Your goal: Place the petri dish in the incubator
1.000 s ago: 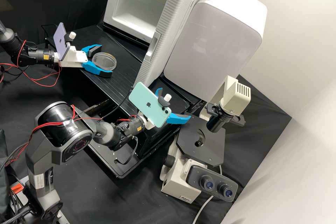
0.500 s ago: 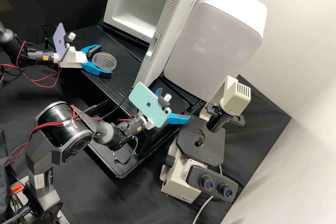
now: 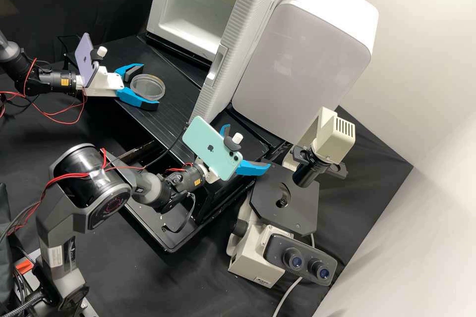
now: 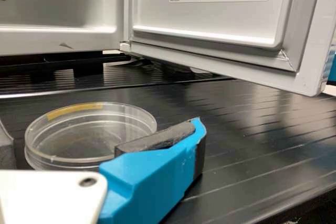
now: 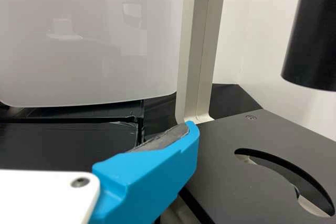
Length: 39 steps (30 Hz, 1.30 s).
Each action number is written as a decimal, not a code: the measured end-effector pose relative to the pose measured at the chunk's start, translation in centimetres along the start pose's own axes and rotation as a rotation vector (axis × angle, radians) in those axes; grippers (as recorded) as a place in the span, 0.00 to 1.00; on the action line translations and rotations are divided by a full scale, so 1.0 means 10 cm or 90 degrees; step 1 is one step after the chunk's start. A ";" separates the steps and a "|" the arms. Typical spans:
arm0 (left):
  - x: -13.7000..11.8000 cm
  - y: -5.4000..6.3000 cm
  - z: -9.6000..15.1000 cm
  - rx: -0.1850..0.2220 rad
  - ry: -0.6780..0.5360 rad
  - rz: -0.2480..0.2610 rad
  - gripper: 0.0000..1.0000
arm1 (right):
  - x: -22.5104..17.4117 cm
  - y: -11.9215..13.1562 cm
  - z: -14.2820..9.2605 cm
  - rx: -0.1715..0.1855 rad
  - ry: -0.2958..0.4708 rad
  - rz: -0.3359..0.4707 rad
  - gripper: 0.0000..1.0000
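Petri dish [image 3: 147, 86] is found on the black tabletop [image 3: 171, 111] before the open incubator [image 3: 198, 20], not yet lifted. Left hand [image 3: 150, 85] is held spread astride it. Grasp, transfer and placement are judged outstanding.

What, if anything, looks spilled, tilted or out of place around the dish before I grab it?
Nothing stands out. The petri dish lies flat on the black tray between the open fingers of the left gripper, and the incubator door stands open.
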 end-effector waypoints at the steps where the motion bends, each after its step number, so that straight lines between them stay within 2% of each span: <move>1: 0.00 0.00 0.00 0.000 0.000 0.000 0.00 | 0.00 0.00 0.00 0.000 0.000 0.000 1.00; 39: 0.00 0.00 -0.01 -0.005 0.008 0.003 0.00 | 0.00 0.00 0.00 0.000 0.000 0.000 1.00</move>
